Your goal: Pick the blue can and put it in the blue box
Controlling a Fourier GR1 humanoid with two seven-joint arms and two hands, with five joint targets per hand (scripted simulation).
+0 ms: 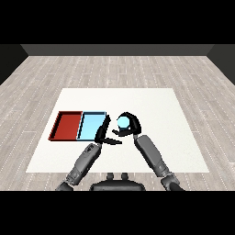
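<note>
Now you see the black right hand (131,125) curled round the light blue cylindrical can (123,122), right of the shallow light blue tray (92,115), while the black left hand (103,134) rests open.

one blue can (123,122), two trays (92,125), two hands (131,125)

A white table (137,98) fills the middle of the view, its flat top widening toward the near edge and evenly lit. Around it runs a floor (55,73) of pale grey wood planks, laid in long boards with staggered joints. At the far end a dark grey wall (117,49) closes the room, a low band across the top.
</note>
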